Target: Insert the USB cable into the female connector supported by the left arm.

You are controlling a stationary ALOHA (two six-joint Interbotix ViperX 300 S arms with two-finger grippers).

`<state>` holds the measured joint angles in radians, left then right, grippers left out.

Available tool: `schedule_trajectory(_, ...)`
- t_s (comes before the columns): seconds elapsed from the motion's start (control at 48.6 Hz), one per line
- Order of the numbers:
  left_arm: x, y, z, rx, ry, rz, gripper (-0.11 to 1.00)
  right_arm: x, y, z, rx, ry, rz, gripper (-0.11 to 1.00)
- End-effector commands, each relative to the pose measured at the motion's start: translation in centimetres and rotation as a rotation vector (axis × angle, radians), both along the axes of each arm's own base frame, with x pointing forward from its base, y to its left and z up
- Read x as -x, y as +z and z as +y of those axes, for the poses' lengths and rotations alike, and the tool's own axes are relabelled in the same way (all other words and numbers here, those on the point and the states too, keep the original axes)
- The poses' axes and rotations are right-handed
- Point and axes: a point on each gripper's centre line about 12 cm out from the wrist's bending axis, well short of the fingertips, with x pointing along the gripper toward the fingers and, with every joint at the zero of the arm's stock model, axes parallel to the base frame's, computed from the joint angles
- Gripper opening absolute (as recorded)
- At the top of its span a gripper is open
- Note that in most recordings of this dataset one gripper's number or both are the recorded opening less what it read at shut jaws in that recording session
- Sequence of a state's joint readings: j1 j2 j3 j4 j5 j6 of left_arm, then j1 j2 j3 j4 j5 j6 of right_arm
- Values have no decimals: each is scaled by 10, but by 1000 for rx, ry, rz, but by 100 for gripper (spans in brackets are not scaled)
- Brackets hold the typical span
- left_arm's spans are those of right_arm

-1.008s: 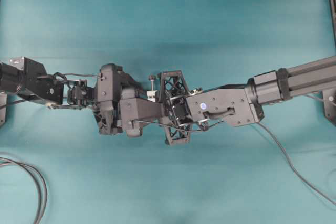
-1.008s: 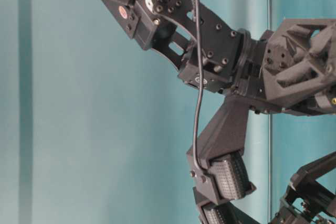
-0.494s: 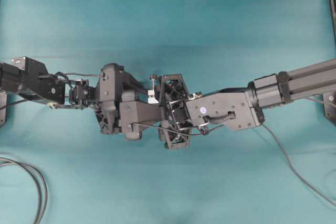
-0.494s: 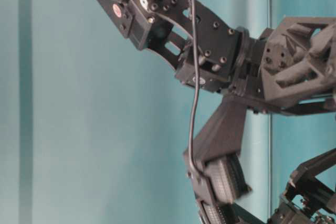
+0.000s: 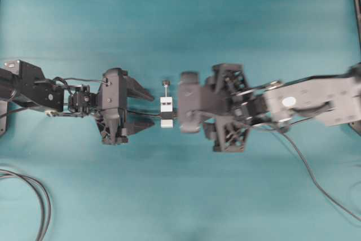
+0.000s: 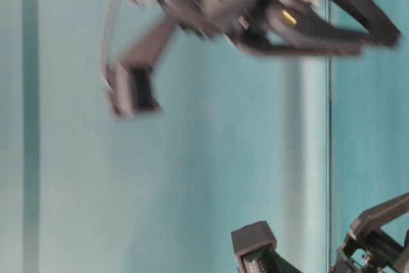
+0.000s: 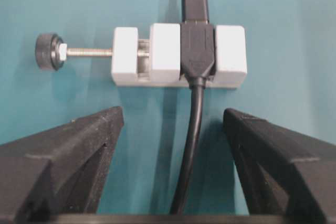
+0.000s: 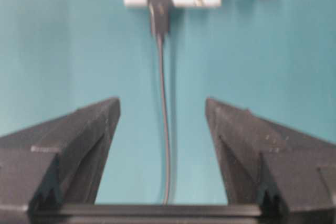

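Female connector (image 5: 166, 112) lies flat on the teal table (image 5: 180, 21), mid-scene, between the two arms. It's a small white clamp block acting as the holder: black connector body seated in its slot, screw with dark round knob (image 7: 49, 52) sticking out the far side in the overhead view.

USB cable (image 8: 164, 129): its plug (image 7: 195, 7) is seated in the black socket body held in the block. In the left wrist view the plug enters from the top of the picture, flush against the socket, no gap visible. Its thin lead runs off to the right, toward the right arm, lying loose on the table. The connector's own thicker black cable (image 7: 190, 145) exits the opposite side, running left under the left gripper.

Left gripper (image 5: 148, 111): released, jaws spread wide, fingers either side of the connector's cable, just left of the block, not touching it.

Right gripper (image 5: 181, 109): also released, jaws wide apart, holding nothing. In the overhead view its tips sit just right of the block; the wrist view shows the thin cable lying between the spread fingers, clear of both. The right arm is motion-blurred in the overhead and table-level views.

Looped black cables (image 5: 39, 201) lie at the near-left corner of the table, well apart from the block.
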<state>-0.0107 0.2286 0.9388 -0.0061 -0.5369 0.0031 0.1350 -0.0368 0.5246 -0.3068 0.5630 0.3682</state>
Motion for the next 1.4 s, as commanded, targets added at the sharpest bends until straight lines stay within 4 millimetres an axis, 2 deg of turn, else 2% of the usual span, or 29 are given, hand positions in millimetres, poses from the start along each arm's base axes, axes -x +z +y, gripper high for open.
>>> schedule_trajectory(0.0,-4,15,0,9,7,-41,89,8,26,1,-23,3,-98,71)
schedule_trajectory(0.165,-5,25,-1,12,5,-69,89,16,35,4,-91,19,-246,71)
schedule_trajectory(0.329,-4,53,-3,13,-1,-138,89,19,29,11,-167,45,-371,71)
schedule_trajectory(0.535,16,79,-3,14,-2,-144,89,32,29,6,-235,76,-541,71)
schedule_trajectory(0.72,34,103,-2,16,1,-196,89,59,19,-9,-275,70,-662,71)
schedule_trajectory(0.947,71,116,0,40,27,-230,89,91,8,-22,-258,30,-653,71)
schedule_trajectory(1.132,112,138,8,43,58,-325,89,126,22,-43,-213,-51,-705,70)
schedule_trajectory(1.255,141,146,11,30,66,-388,89,153,26,-56,-176,-106,-757,70)
schedule_trajectory(1.379,160,149,9,26,54,-425,89,174,22,-54,-155,-100,-784,71)
